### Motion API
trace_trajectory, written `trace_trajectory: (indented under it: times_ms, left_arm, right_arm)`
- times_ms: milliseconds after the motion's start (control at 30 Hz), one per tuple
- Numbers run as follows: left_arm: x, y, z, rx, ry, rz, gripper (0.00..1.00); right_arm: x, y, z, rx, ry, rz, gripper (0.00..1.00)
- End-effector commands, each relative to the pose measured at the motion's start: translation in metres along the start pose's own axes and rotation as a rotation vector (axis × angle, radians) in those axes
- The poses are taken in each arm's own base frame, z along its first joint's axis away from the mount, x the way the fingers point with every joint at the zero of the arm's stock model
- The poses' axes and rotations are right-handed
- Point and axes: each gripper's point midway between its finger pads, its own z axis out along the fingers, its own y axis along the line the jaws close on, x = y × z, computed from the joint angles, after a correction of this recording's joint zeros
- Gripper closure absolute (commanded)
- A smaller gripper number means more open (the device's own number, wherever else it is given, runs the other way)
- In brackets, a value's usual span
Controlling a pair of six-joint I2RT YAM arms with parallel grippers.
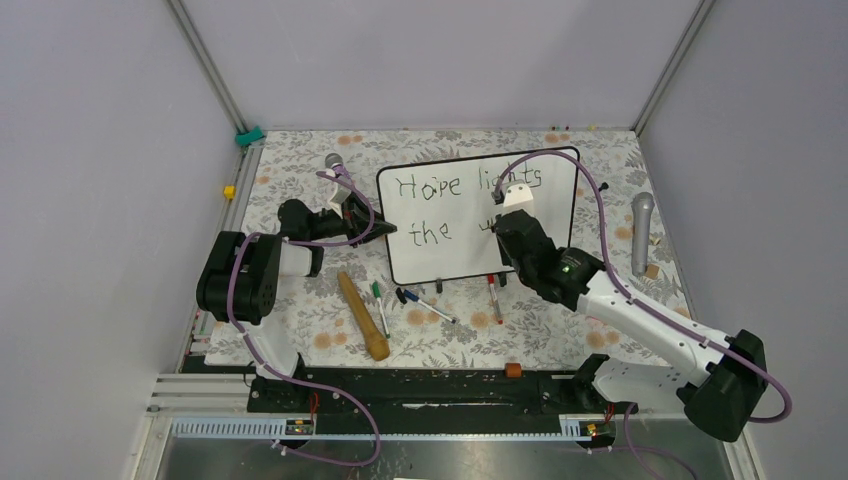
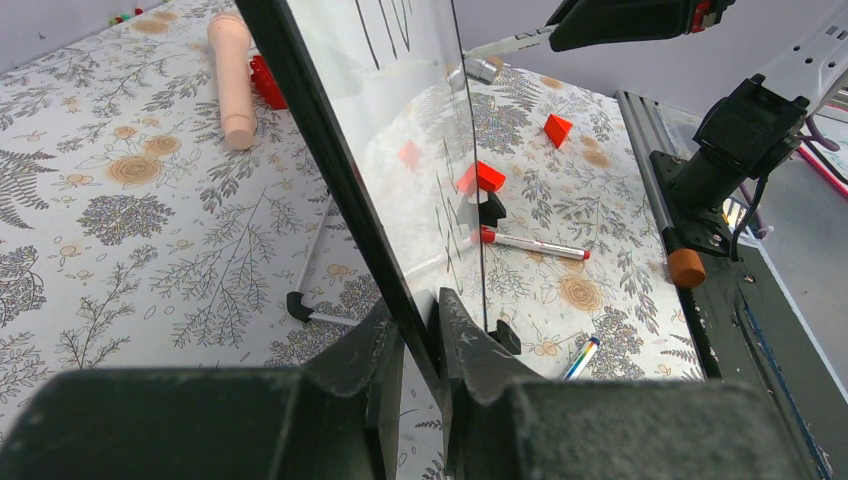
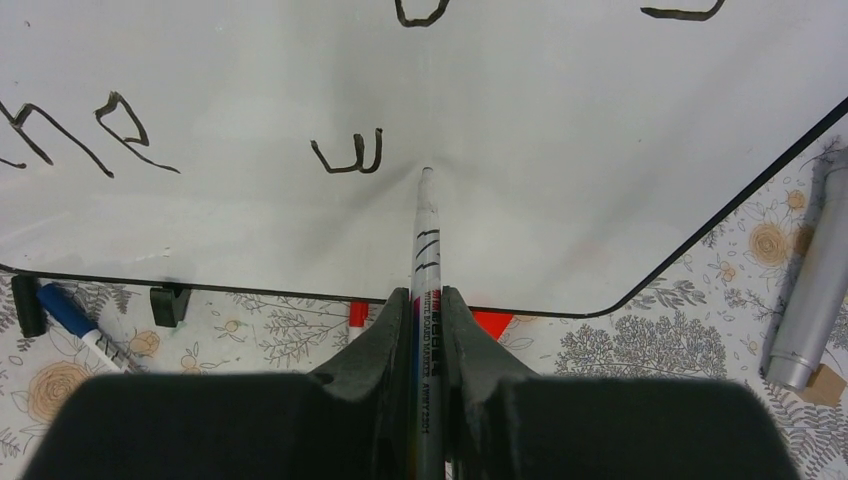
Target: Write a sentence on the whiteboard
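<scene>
The whiteboard (image 1: 455,250) is standing propped on its feet at the middle of the bench (image 1: 560,325), toward the far edge. The left gripper (image 2: 421,325) is clamping the board's black frame at its left edge, one jaw pressing on each face. The right gripper (image 3: 426,312) is holding a marker (image 3: 425,225) tightly between its jaws, with the tip touching the board just beside a "w". The sentence (image 1: 428,187) is reading "Hope lights" on the upper line and "the w" below. Loose markers (image 1: 428,304) are lying on the bench along the board's near edge.
</scene>
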Motion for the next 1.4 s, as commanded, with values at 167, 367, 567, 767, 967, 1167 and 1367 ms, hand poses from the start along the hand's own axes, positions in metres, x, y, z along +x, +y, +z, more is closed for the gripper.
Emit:
trace_trajectory:
  times_ms: [167, 367, 567, 767, 967, 1167, 1367]
  left_arm:
    - [-0.01, -0.001, 0.0, 0.024, -0.017, 0.229, 1.0]
    - [-0.01, -0.001, 0.0, 0.024, -0.016, 0.228, 1.0]
    - [-0.01, 0.0, 0.0, 0.023, -0.017, 0.229, 1.0]
    - [-0.01, -0.001, 0.0, 0.024, -0.016, 0.227, 1.0]
    - [-0.011, 0.0, 0.0, 0.022, -0.017, 0.23, 1.0]
    - [-0.011, 0.0, 0.0, 0.023, -0.017, 0.229, 1.0]
    - [-0.01, 0.0, 0.0, 0.023, -0.017, 0.226, 1.0]
  right_arm:
    - [-0.025, -0.002, 0.01, 0.02, -0.054, 0.049, 1.0]
    - [-0.035, 0.004, 0.014, 0.001, -0.067, 0.051, 1.0]
    - [-0.037, 0.009, 0.012, -0.037, -0.082, 0.059, 1.0]
    - [-0.036, 0.015, 0.01, -0.073, -0.083, 0.06, 1.0]
    - [-0.024, 0.017, 0.013, -0.08, -0.044, 0.046, 1.0]
    - [-0.01, 0.014, 0.014, -0.067, -0.005, 0.033, 1.0]
    - [0.003, 0.01, 0.015, -0.044, 0.029, 0.018, 1.0]
